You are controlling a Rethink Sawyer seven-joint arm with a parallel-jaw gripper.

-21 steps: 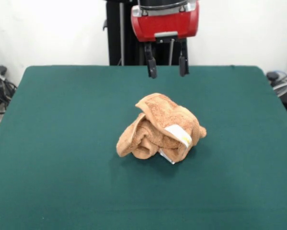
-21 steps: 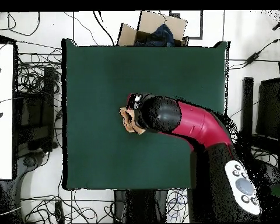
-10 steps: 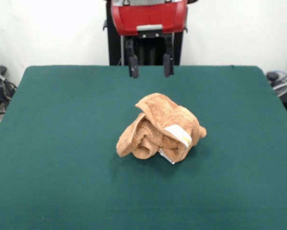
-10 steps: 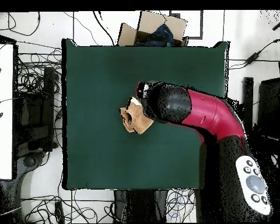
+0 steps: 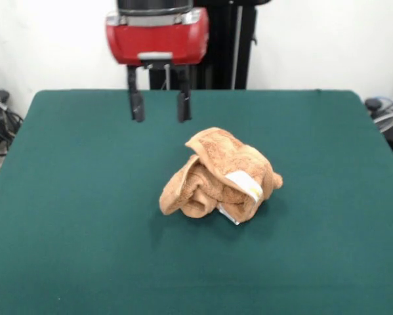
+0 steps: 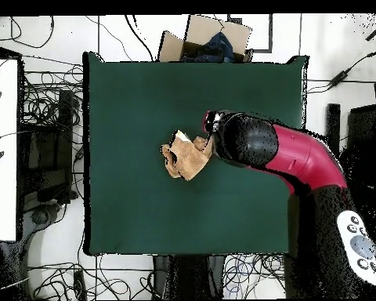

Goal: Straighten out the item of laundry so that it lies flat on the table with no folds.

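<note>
**Towel sitting in a crumpled heap, tool hanging empty off to the side**

So the tan-orange towel (image 5: 219, 175) is sitting bunched up in a lumpy pile roughly in the middle of the green surface (image 5: 65, 249). It's nowhere near flat: several layers are folding over each other, one rounded flap is humping up at the top, and another roll is sticking out toward the lower left in the front view. The white label (image 5: 245, 186) with the yellow print is showing on the front-right side of the heap, curling over a fold.

The tool (image 5: 160, 108) is hanging in the air above the far part of the surface, up and to the left of the towel in the front view, not touching it. Its two dark fingers (image 5: 137, 105) are pointing straight down with a clear gap between them, and nothing is sitting in that gap.

From overhead, the towel (image 6: 186, 156) is lying just beside the rounded black end of the red arm (image 6: 301, 157), which is reaching in over the surface (image 6: 128, 212) from the right. A cardboard box (image 6: 203, 39) is sitting off the far edge.
</note>
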